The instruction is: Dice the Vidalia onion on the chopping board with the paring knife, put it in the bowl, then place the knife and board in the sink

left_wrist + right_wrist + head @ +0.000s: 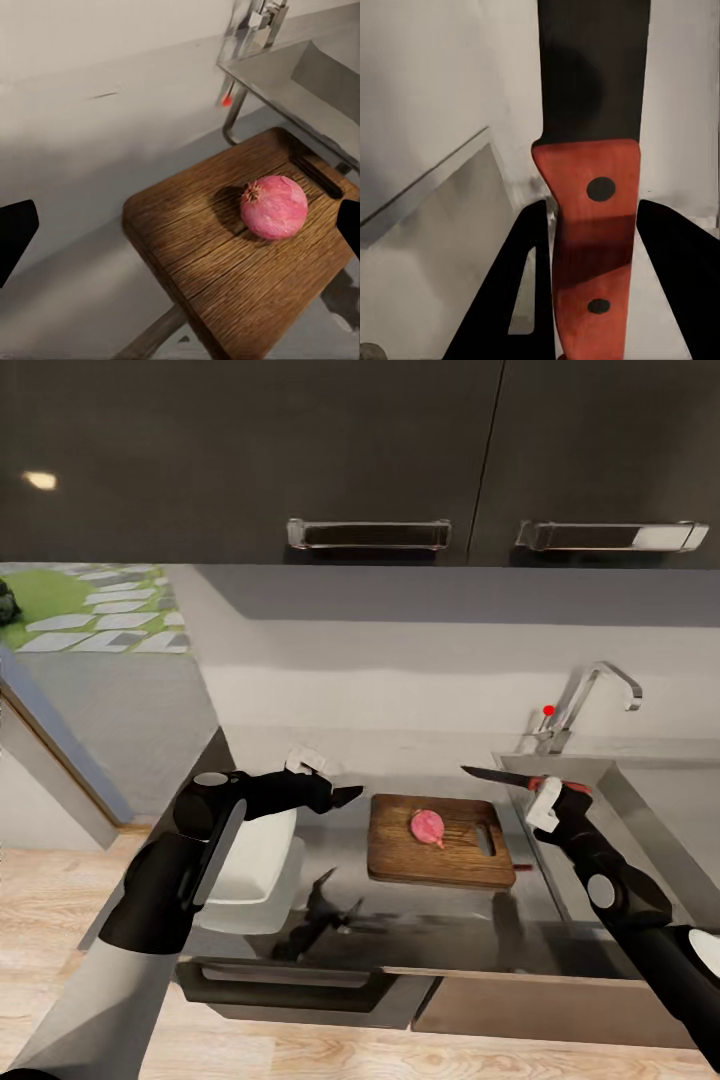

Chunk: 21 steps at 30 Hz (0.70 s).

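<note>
A pink, roundish onion (427,826) (274,208) lies on the dark-brown chopping board (400,852) (202,255), near the middle. My left gripper (345,796) hovers just left of the board, pointing at the onion, open, its fingers (15,232) spread wide with nothing between them. My right gripper (553,800) (594,210) is shut on the red handle of the paring knife (500,776) (589,247), held above the board's right end, with the dark blade pointing left. A white bowl (255,855) sits on the countertop (440,920) under my left arm. The steel sink (650,800) lies to the right.
A chrome tap (585,700) with a red dot stands behind the sink's left corner. Black upper cabinets (368,534) with bar handles hang overhead. A dark drawer handle (290,985) juts out below the counter's front edge. Pale wood floor (60,900) shows at the left.
</note>
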Motion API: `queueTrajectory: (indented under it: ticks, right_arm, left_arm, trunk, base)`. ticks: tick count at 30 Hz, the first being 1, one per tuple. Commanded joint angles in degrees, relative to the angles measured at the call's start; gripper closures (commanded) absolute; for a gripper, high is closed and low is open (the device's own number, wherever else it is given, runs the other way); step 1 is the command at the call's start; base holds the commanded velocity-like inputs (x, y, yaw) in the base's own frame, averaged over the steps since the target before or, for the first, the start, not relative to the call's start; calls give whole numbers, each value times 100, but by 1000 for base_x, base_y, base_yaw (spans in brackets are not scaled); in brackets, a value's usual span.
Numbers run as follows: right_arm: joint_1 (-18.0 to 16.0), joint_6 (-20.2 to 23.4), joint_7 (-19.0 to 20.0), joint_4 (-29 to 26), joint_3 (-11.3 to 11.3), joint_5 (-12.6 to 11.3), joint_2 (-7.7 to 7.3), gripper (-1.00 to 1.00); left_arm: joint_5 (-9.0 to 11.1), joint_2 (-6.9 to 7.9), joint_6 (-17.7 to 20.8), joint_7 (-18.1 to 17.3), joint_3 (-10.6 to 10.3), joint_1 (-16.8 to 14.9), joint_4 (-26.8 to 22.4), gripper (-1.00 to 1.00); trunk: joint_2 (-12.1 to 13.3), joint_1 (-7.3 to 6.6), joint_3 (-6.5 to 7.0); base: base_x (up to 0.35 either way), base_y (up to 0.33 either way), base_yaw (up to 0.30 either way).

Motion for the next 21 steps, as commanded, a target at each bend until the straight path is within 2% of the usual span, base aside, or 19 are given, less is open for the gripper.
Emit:
queueTrajectory:
  ticks: [1,3,6,9,15,21]
  right_arm:
    - [-6,-55,31,-12,12,61,-6,100]
    - [-6,-266,40,-12,1,58,-6,100]
    - [-6,-801,132,-7,-120,54,-6,100]
    - [-6,-1062,248,-5,-216,53,-6,100]
    - [-6,-1210,367,-4,-267,59,-6,100]
    - [-6,-1236,430,-4,-333,61,-9,100]
  left_arm:
    - [15,4,38,-1,-4,-6,-4,-100]
    - [12,4,41,-1,-4,-7,-4,-100]
    - [15,4,44,-2,-4,-6,-4,-100]
    - [11,4,51,-6,-4,-7,-4,-100]
    - [8,4,54,-21,-4,-3,-10,-100]
    - [8,4,55,-230,-5,-7,-13,-100]
  trunk:
    - [-12,3,-11]
    - [-12,3,-11]
    - [-12,3,-11]
    - [-12,3,-11]
    - [-12,3,-11]
    - [-12,3,-11]
  base:
    - [0,116,0]
    - [0,83,0]
    - [0,37,0]
    - [0,15,0]
    - [0,4,0]
    - [0,0,0]
